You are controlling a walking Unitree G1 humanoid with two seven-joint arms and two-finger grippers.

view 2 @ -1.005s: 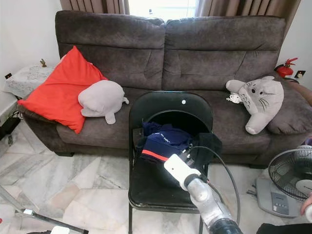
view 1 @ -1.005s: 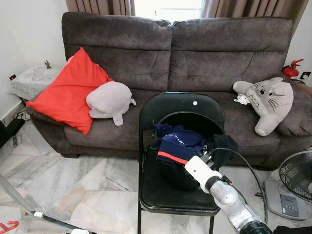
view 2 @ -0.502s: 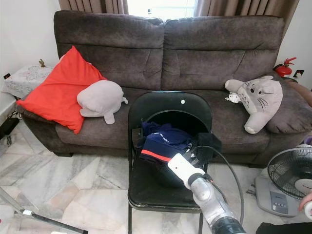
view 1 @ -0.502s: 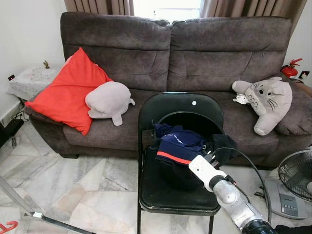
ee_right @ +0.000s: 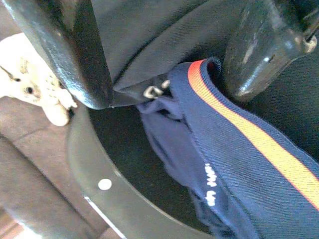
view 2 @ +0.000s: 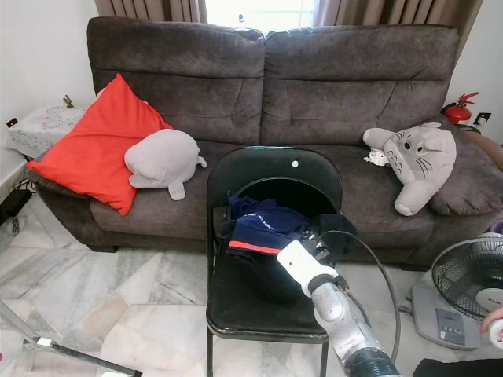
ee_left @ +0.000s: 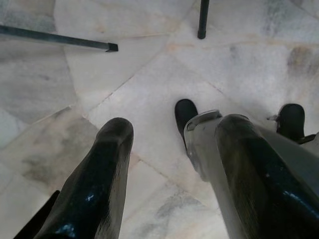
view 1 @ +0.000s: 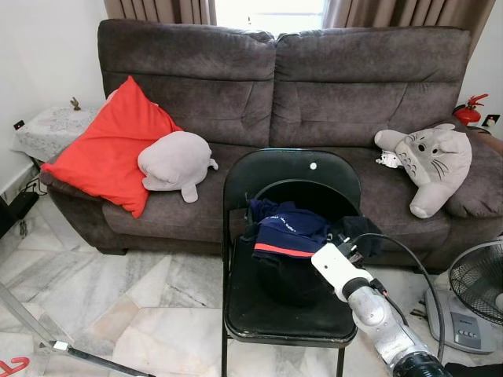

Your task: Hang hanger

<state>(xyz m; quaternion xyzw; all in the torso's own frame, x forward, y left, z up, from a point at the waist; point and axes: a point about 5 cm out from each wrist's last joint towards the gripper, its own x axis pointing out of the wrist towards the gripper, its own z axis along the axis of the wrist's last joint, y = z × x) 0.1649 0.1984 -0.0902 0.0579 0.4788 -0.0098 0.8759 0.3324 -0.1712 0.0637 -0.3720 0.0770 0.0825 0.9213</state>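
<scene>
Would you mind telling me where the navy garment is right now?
The navy garment lies heaped on the black folding chair in front of the sofa, just left of the right gripper, whose open fingers reach toward it.

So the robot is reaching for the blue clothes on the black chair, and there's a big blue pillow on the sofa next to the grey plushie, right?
Almost. The pillow is red, not blue, as the left eye view shows. The rest holds: it lies on the sofa beside the grey plushie, and the right gripper reaches at the blue clothes on the black chair.
</scene>
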